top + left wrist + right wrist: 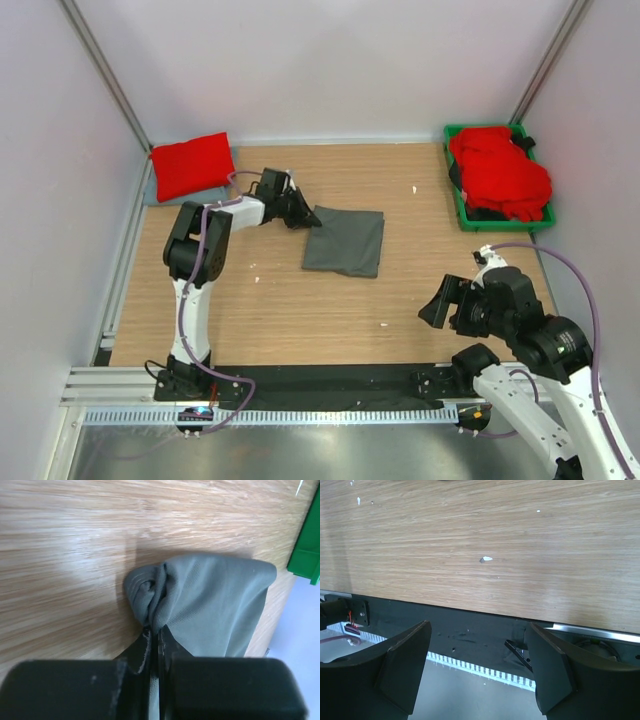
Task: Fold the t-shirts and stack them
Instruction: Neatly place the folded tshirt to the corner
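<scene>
R gripper [477,647], near right, over table [300,310] front edge: jaws wide apart, nothing between them. Mid-table: L gripper [154,636] pinched tight on bunched left edge of charcoal t-shirt [345,242], which lies folded flat on the wood. Far left corner: folded red t-shirt [190,165] atop pale blue-grey t-shirt [150,192]. Far right: green bin [465,216] w/ heaped red t-shirts [500,175].
</scene>
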`<action>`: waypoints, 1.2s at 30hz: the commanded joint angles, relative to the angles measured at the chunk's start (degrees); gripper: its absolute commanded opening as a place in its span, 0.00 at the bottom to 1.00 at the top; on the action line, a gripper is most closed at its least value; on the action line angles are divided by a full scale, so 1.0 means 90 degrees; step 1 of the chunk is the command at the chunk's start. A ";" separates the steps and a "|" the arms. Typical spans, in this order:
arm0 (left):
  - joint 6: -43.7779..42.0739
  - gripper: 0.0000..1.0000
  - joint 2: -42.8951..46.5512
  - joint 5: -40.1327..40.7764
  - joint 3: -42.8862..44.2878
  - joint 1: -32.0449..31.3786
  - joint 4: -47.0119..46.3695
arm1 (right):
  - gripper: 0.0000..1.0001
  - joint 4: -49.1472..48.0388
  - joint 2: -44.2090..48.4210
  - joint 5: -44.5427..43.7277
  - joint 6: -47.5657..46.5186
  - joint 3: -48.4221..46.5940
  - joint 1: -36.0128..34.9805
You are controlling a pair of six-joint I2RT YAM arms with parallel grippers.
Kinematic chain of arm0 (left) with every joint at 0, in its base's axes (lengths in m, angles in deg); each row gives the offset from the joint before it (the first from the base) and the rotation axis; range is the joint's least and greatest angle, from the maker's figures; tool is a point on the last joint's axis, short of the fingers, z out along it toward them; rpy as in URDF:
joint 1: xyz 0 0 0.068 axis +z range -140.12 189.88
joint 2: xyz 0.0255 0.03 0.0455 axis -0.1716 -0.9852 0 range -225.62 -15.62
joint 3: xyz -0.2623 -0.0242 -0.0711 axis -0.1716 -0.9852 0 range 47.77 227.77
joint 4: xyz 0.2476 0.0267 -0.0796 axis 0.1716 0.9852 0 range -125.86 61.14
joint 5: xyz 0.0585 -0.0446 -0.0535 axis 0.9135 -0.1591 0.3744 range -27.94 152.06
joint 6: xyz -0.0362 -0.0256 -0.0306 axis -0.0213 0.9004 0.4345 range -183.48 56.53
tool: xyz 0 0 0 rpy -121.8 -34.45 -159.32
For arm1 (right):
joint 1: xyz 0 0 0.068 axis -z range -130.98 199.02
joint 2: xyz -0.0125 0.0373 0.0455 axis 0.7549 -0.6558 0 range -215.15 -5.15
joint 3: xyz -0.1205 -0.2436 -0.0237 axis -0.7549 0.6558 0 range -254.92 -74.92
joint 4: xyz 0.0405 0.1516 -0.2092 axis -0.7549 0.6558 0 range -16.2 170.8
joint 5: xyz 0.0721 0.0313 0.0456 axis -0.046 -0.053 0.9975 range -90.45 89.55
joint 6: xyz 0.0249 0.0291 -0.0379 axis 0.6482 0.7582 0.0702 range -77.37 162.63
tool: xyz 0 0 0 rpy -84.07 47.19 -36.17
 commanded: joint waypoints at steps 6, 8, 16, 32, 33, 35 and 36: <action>0.0010 0.00 0.0373 -0.0293 0.0103 0.0032 0.0293 | 0.82 0.0016 0.0468 -0.0140 0.0041 0.0148 -0.0021; -0.0176 0.00 0.0492 -0.0283 0.0338 0.0120 0.0927 | 0.82 -0.0023 0.0576 -0.0101 0.0041 0.0207 -0.0021; -0.1697 0.00 0.0288 0.0185 0.2640 0.0579 0.3844 | 0.82 -0.0120 0.0937 -0.0013 -0.0056 0.0276 -0.0021; -0.2315 0.00 -0.0797 0.1026 0.5942 0.1858 0.5978 | 0.83 -0.0013 0.0986 0.0095 -0.0506 0.0169 -0.0021; -0.2286 0.00 -0.0816 0.1016 0.6041 0.1898 0.5978 | 0.83 -0.0013 0.0977 0.0095 -0.0506 0.0178 -0.0011; -0.2208 0.00 -0.0836 0.0977 0.6285 0.1976 0.5939 | 0.83 -0.0033 0.0986 0.0085 -0.0515 0.0198 -0.0021; -0.2198 0.00 -0.0846 0.0967 0.6364 0.1996 0.5881 | 0.83 -0.0042 0.0986 0.0085 -0.0515 0.0208 -0.0021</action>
